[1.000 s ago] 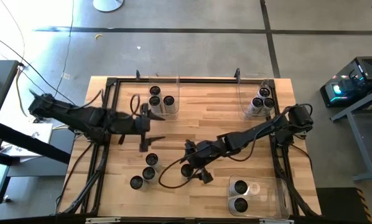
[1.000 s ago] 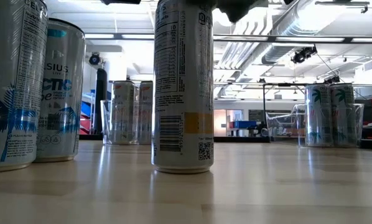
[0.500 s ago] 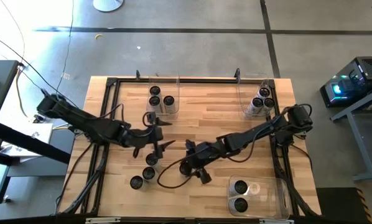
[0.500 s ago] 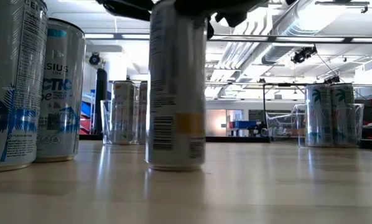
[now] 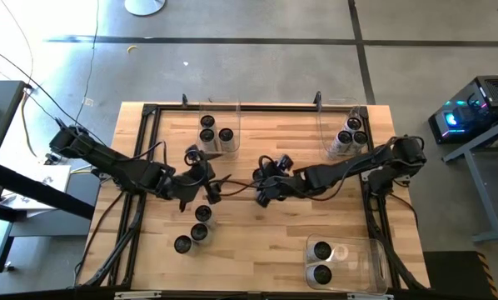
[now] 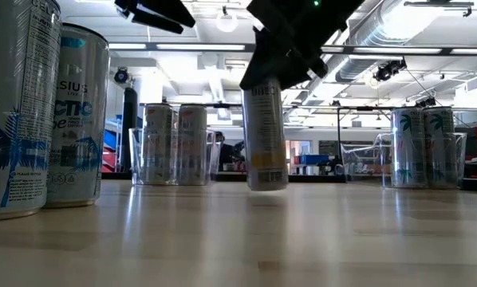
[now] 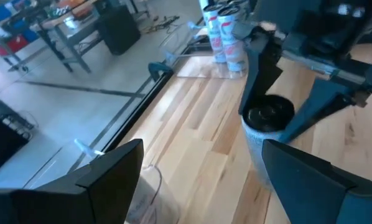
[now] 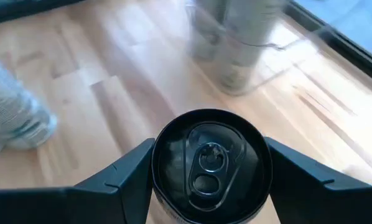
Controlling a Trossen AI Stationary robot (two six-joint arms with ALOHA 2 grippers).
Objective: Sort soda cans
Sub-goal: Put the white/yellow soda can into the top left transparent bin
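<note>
The soda can (image 8: 206, 167) hangs clear of the table (image 5: 266, 250) near its middle, clamped at the top between the fingers of the right gripper (image 5: 266, 185); in the low view we see the can (image 6: 266, 137) off the wood and slightly tilted. We find the left gripper (image 5: 209, 188) just beside it, jaws spread wide and holding nothing. Three cans (image 5: 199, 225) stand on the table near the left gripper. We count three more in the far left bin (image 5: 232, 113), three in the far right bin (image 5: 322, 125) and two in the near right bin (image 5: 367, 258).
</note>
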